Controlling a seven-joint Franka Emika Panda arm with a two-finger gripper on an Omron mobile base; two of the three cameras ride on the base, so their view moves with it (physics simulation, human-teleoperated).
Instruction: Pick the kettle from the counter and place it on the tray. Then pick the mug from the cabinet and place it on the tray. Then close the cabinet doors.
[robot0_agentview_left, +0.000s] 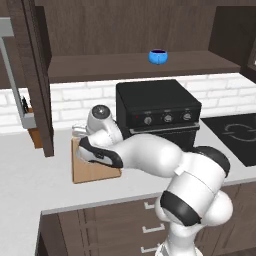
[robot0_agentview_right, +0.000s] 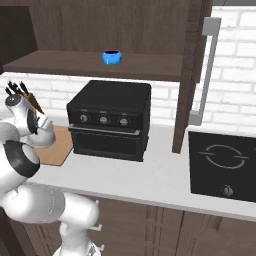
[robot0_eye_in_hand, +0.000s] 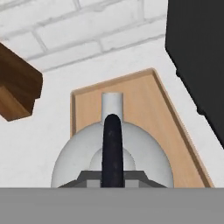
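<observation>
At the bottom centre of the hand view the gripper (robot0_eye_in_hand: 112, 183) sits right over the kettle (robot0_eye_in_hand: 78, 153), its dark tips either side of the thin black handle (robot0_eye_in_hand: 112, 144); whether it is clamped on it or loose I cannot tell. The kettle's silver dome lies over the tray (robot0_eye_in_hand: 144, 109), spout toward the white brick wall (robot0_eye_in_hand: 65, 30). The black oven (robot0_agentview_left: 157, 112) stands just right of the tray (robot0_agentview_left: 92, 170) on the counter (robot0_agentview_left: 30, 185). Its three knobs carry no readable writing. Upper centre of the left base view, the mug (robot0_agentview_left: 158, 56) sits on the cabinet (robot0_agentview_left: 125, 30) shelf, with a cabinet door (robot0_agentview_right: 192, 75) swung open
</observation>
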